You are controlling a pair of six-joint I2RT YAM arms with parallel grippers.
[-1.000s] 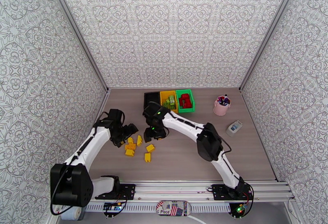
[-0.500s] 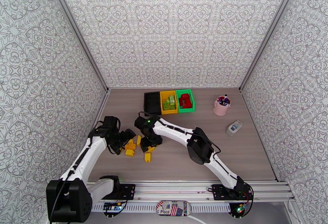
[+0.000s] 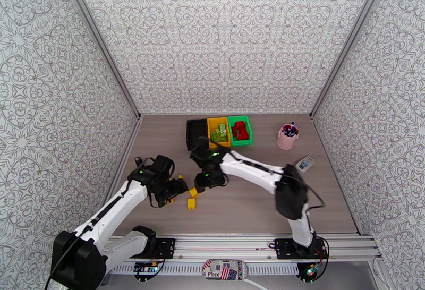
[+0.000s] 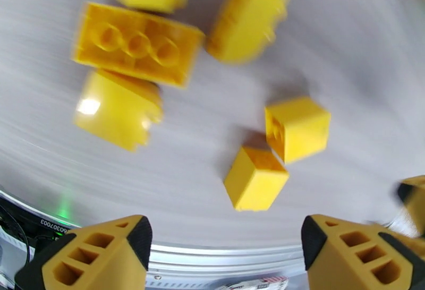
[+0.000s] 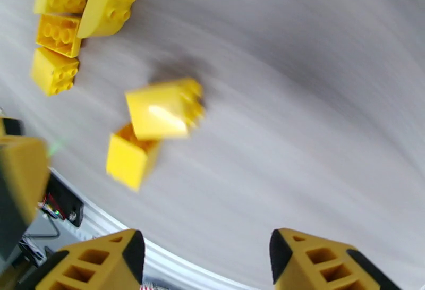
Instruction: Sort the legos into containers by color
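Legos [image 4: 255, 177]: the long yellow brick [image 4: 137, 44] lies crosswise; left gripper [image 4: 223, 254] and right gripper [image 5: 204, 264] spread, empty.

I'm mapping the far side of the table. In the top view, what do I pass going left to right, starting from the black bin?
black bin → yellow bin → green bin → pink cup of pens → small grey device

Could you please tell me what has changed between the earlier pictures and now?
The left gripper moved right, over the yellow bricks. The right gripper dipped toward them, then pulled back right. Both are open and nothing was grasped. The bricks still in sight, the bins and the cup stayed put.
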